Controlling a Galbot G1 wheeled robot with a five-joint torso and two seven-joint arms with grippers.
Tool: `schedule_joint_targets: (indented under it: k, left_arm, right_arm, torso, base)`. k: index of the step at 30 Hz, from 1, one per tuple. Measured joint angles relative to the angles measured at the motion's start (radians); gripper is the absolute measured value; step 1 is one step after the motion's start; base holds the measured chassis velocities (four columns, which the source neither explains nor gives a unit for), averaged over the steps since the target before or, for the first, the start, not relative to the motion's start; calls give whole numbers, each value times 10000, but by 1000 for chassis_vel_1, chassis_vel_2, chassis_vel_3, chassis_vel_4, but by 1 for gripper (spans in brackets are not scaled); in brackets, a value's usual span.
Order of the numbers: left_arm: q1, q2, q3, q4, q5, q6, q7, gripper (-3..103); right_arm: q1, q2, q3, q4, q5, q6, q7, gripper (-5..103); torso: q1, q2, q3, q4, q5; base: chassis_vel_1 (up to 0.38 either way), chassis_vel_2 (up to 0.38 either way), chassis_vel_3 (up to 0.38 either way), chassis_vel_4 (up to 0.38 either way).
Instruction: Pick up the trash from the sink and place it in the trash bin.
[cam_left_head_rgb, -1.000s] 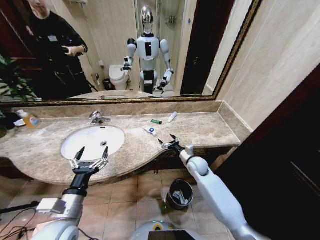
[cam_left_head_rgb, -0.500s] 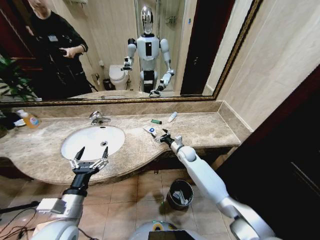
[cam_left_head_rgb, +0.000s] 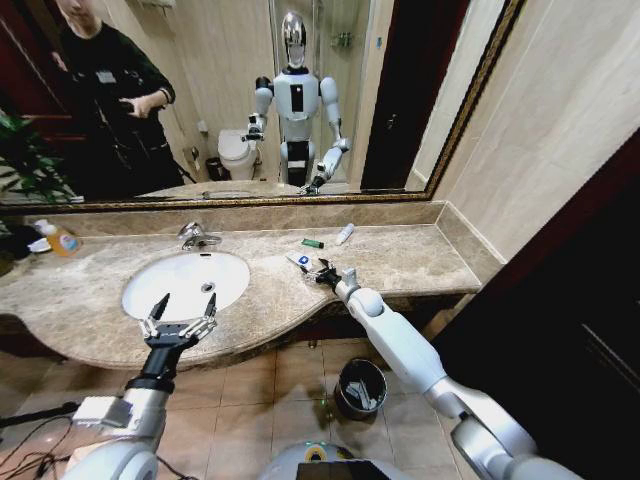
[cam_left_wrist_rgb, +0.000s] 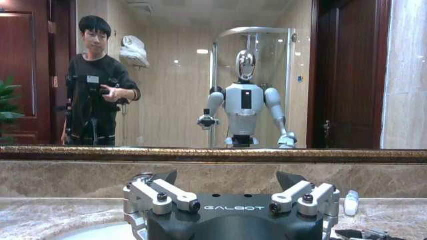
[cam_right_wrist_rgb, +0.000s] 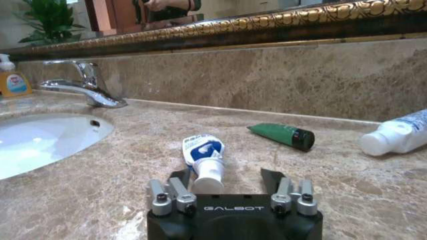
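The trash lies on the marble counter to the right of the white oval sink (cam_left_head_rgb: 150, 290): a white tube with a blue mark (cam_left_head_rgb: 300, 261) (cam_right_wrist_rgb: 203, 155), a small green tube (cam_left_head_rgb: 313, 243) (cam_right_wrist_rgb: 281, 135) and a white tube (cam_left_head_rgb: 344, 234) (cam_right_wrist_rgb: 399, 136) by the wall. My right gripper (cam_left_head_rgb: 321, 271) (cam_right_wrist_rgb: 227, 179) is open and low over the counter, with the cap end of the blue-marked tube between its fingers. Above the sink's front rim my left gripper (cam_left_head_rgb: 181, 312) (cam_left_wrist_rgb: 227, 181) hangs open, holding nothing. The round metal trash bin (cam_left_head_rgb: 360, 388) stands on the floor below the counter.
A chrome tap (cam_left_head_rgb: 195, 236) (cam_right_wrist_rgb: 90, 87) stands behind the basin. A bottle of orange liquid (cam_left_head_rgb: 62, 239) (cam_right_wrist_rgb: 13, 80) sits at the counter's far left. A wall mirror (cam_left_head_rgb: 250, 100) runs above the backsplash. The counter's front edge curves outward before the basin.
My right gripper has moved left and away from the counter's front edge, up to the blue-marked white tube. The left arm has stayed still.
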Motion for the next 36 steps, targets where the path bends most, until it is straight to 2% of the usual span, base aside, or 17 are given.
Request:
schedule_joint_targets:
  k: [4,5,7,9,10,11,20,26,36]
  left_arm:
    - [-1,0,0,0,0,0,0,100]
    - [-1,0,0,0,0,0,0,100]
    - [0,0,0,0,0,0,0,100]
    - [0,0,0,0,0,0,1,100]
    - [0,0,0,0,0,0,0,100]
    - [-1,0,0,0,0,0,0,100]
    - [-1,0,0,0,0,0,0,100]
    - [0,0,0,0,0,0,0,100]
    - [-1,-1,0,0,0,0,0,100]
  right_arm:
    - [-95,-43,26,138,9,-48,28,54]
    - [-95,-43,26,138,9,-48,28,54]
    - [-133,-54,47,207,12,-52,49,43]
    - [-146,-63,51,243,12,-54,71,43]
    - [-160,-73,54,286,13,-56,93,32]
    - [-174,-85,56,331,13,-60,107,27]
    - [-463,-201,156,1025,76,-190,503,25]
    - [-972,-559,399,2139,244,-355,816,25]
    - [-3710,-1608,1931,5079,285,-408,799,25]
  torso:
    - [0,0,0,0,0]
    - [0,0,0,0,0]
    - [0,0,0,0,1]
    - [0,0,0,0,1]
    - [0,0,0,0,1]
    - [0,0,0,0,1]
    - [0,0,0,0,2]
    - [0,0,0,1,2]
    - [0,0,-2,0,3]
  base:
    - [0,0,0,0]
    - [0,0,0,0]
    - [0,0,0,0]
    - [0,0,0,0]
    - [0,0,0,0]
    - [0,0,0,0]
    - [0,0,0,0]
    - [0,0,0,0]
    - [0,0,0,0]
